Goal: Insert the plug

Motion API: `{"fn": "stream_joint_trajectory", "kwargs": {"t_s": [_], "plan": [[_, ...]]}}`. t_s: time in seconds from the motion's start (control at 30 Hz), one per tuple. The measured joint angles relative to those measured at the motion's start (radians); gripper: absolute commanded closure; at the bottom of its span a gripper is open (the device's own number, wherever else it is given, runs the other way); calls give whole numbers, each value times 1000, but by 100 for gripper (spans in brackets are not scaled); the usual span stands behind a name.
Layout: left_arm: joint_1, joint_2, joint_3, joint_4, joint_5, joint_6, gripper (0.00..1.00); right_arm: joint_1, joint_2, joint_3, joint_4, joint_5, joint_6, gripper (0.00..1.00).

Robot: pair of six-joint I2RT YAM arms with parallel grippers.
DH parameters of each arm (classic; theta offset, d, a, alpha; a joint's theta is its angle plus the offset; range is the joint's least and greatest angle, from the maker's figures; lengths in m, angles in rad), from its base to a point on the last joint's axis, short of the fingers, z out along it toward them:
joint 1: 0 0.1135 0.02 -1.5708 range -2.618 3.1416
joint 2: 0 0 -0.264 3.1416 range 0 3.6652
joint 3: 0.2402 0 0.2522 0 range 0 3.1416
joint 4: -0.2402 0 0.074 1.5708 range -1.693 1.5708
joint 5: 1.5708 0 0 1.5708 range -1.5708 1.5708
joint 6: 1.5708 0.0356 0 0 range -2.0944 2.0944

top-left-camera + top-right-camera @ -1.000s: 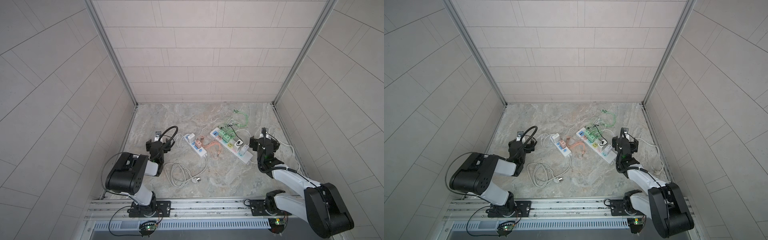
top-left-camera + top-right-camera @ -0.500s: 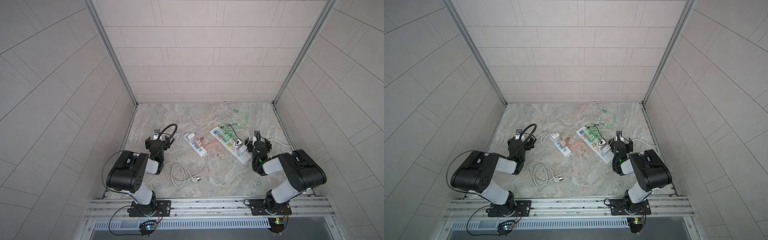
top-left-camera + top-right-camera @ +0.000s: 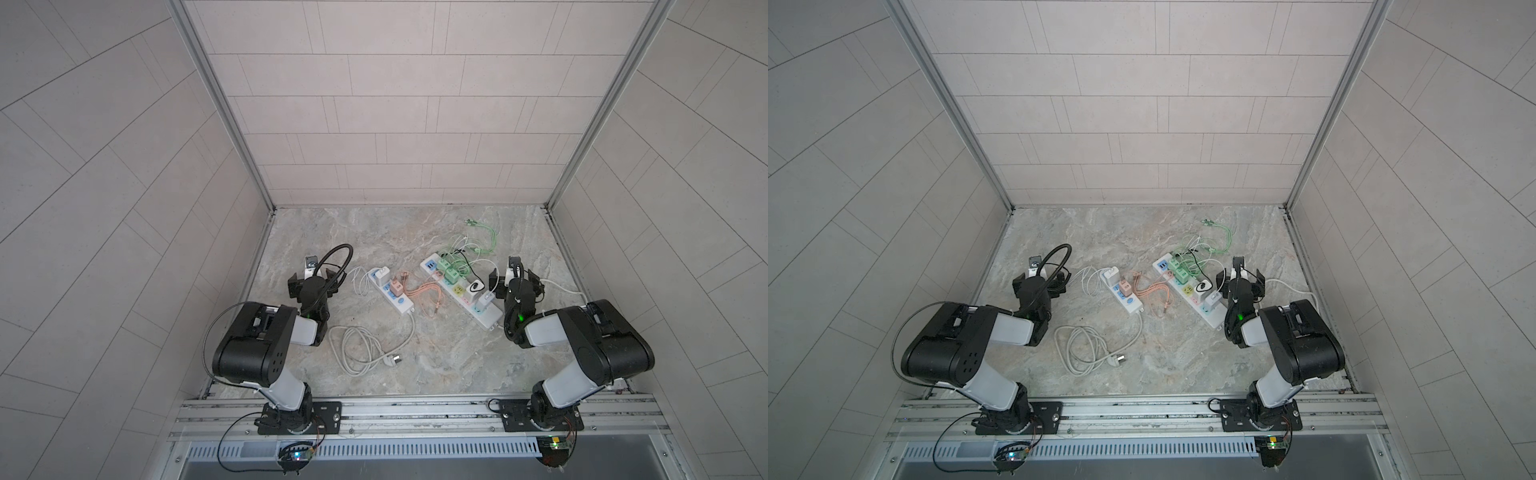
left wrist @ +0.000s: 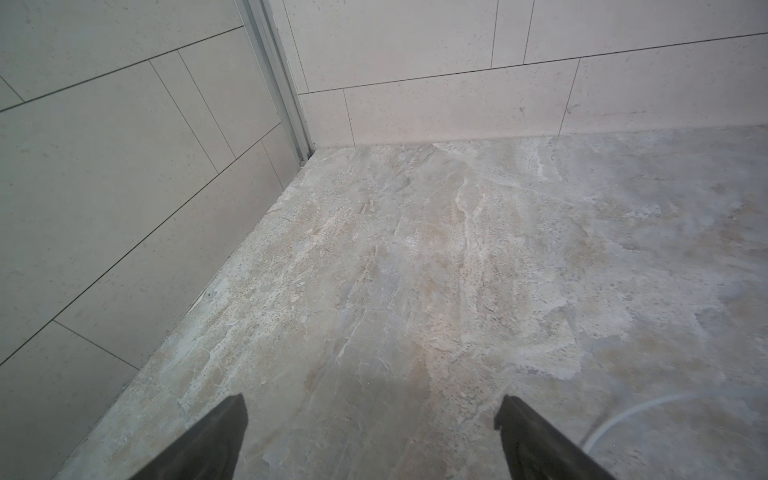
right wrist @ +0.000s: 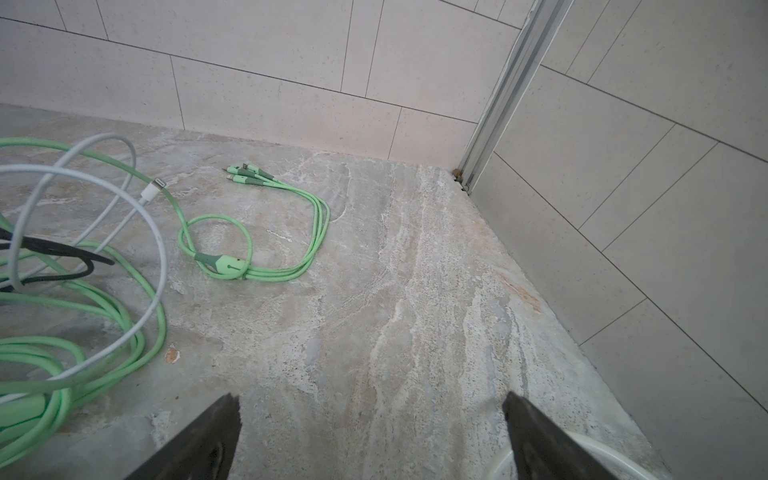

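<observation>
The left end effector (image 3: 312,279) sits low at the left side of the marbled surface (image 3: 457,374) with its jaws spread wide and nothing between them; its wrist view shows bare stone and the wall corner past the two dark fingertips (image 4: 232,411), and a pale cable beside the right one. The right end effector (image 3: 513,279) stands likewise wide apart and empty, just beside the long power strip (image 3: 465,297), which carries several green, yellow and white adapters. In the right wrist view a green multi-head cable (image 5: 266,274) lies looped ahead of the end effector, with white and black leads tangled to one side. The plug (image 3: 395,360), white and on the end of a coiled pale cable (image 3: 357,349), lies loose on the surface between the two arms, toward the front rail and well apart from both end effectors. Its cable runs up to the short power strip (image 3: 395,297), from which a pink cable (image 3: 428,291) trails toward the long strip.
</observation>
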Motion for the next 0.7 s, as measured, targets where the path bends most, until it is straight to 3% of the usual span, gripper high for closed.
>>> {"fn": "stream_joint_trajectory", "kwargs": {"t_s": [0.7], "plan": [[2, 0, 12, -40, -6, -4, 0, 0, 0, 0, 0, 0, 0, 1]]}}
